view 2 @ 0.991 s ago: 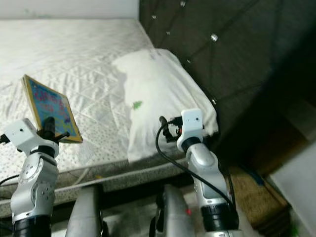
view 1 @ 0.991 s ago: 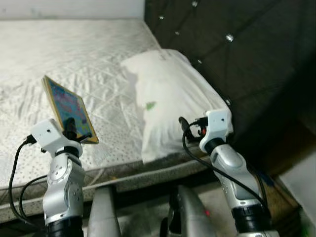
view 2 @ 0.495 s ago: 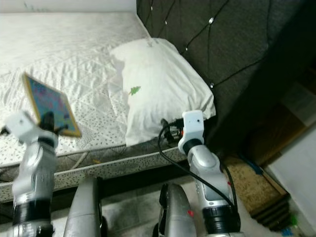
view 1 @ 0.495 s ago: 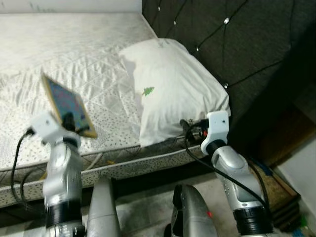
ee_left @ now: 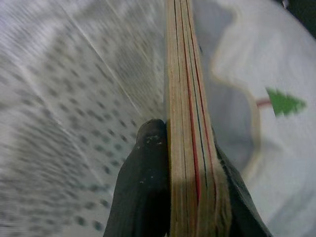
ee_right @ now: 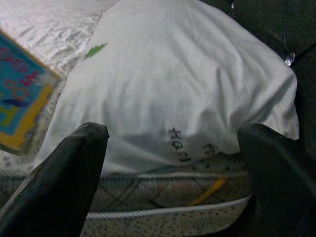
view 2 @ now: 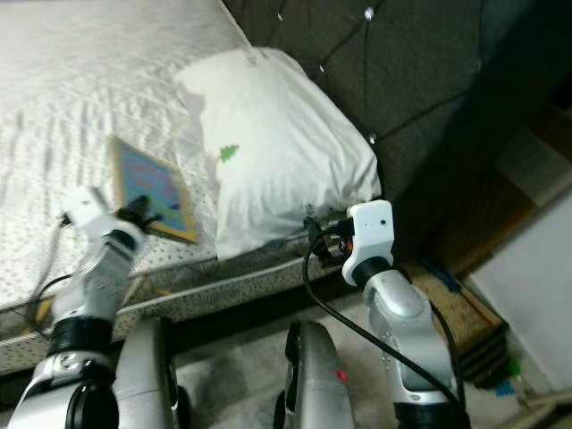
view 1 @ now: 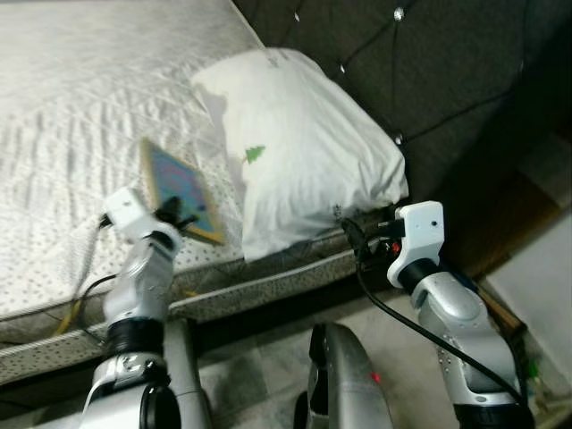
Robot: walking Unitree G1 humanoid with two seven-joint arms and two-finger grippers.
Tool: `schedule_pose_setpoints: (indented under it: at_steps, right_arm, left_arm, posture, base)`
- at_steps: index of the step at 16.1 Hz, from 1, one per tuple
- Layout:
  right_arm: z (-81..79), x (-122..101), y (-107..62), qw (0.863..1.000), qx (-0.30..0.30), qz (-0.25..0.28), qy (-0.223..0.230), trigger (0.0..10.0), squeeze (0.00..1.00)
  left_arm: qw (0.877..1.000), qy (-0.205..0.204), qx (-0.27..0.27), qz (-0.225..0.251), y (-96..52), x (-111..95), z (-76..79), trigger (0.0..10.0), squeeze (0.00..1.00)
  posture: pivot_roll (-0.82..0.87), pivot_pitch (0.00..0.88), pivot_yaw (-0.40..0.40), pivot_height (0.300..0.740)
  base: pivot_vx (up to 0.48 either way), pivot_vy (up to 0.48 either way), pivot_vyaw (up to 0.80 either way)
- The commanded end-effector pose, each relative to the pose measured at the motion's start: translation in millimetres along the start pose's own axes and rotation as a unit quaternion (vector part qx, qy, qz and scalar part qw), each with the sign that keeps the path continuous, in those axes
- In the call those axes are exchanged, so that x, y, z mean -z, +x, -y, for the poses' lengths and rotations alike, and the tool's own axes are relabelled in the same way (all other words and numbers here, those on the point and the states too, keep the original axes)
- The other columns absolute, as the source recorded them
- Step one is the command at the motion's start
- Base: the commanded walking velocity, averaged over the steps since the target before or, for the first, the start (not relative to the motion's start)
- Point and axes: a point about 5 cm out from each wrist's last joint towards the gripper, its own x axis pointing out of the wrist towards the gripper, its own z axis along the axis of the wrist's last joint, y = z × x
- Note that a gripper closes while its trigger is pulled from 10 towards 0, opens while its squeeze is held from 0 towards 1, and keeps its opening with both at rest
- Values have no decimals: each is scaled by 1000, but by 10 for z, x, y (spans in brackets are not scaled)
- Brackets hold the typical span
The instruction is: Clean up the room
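A thin picture book [view 1: 181, 189] with a yellow border and blue cover is held over the near edge of the bed [view 1: 71, 107], just beside the white pillow [view 1: 299, 152]. My left gripper [view 1: 175, 216] is shut on the book's lower edge; in the left wrist view the black fingers [ee_left: 145, 197] clamp its page edges [ee_left: 185, 123]. My right gripper [ee_right: 170, 163] is open, fingers [ee_right: 74, 168] spread wide, hovering off the bed's edge and facing the pillow's near end [ee_right: 182, 89]. The right wrist [view 1: 416, 237] sits below the pillow's corner.
A dark tufted headboard [view 1: 429, 71] rises behind the pillow. The mattress side and bed frame [view 1: 268, 281] run across in front of me. A woven mat [view 2: 465, 313] and a white furniture corner [view 1: 536, 286] lie on the floor at the right.
The camera has swung and the view shifted. My left arm has carried the book forward and right, toward the pillow and lower over the mattress. The right gripper stays near the pillow's corner.
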Motion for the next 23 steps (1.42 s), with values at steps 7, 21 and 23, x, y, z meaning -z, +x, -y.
schedule_pose_setpoints:
  at_steps: [7, 21, 23]
  right_arm:
    - [47, -12, -143, 1000, -10, -11, -17, 10000, 0]
    - [14, 18, -20, 1000, -14, -11, -8, 10000, 0]
    - [-16, 6, 22, 1000, -22, -6, -11, 10000, 0]
  left_arm:
    - [995, -86, 36, -18, 177, -9, 218, 10000, 0]
    - [998, -2, 2, -70, 234, 31, 115, 10000, 1000]
    - [997, 9, -7, -80, 230, 56, 80, 10000, 1000]
  posture:
    - [-219, 132, -121, 479]
    - [-181, 114, -115, 479]
    - [-173, 104, -108, 479]
  base:
    - [0, 0, 0]
    - [0, 0, 0]
    - [0, 0, 0]
